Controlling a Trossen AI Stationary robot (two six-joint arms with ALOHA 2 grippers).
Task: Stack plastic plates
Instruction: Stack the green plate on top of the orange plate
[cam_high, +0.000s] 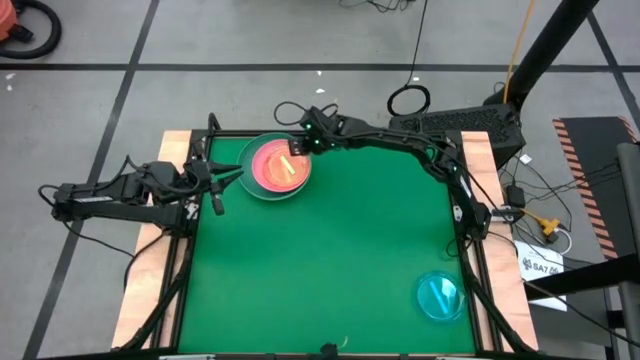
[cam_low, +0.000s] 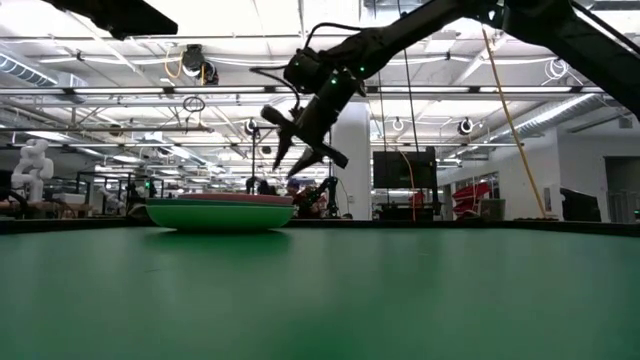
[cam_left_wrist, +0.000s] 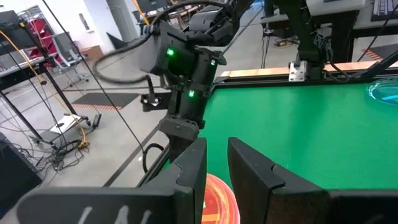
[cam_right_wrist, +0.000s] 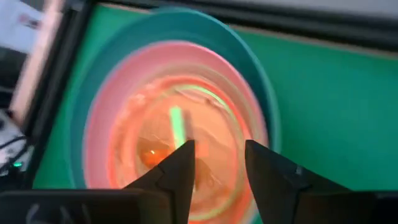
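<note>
Two arms were present, each carrying one end effector: the left end effector (cam_high: 228, 180) at 9 o'clock of the stack, the right end effector (cam_high: 296, 150) at its 1 o'clock edge. One stack of plates (cam_high: 275, 168) stood at 11 o'clock on the tabletop (cam_high: 330, 260); the number of plates in it could not be counted, though several coloured rims showed. One single cyan plate (cam_high: 440, 296) lay at 5 o'clock.
</note>
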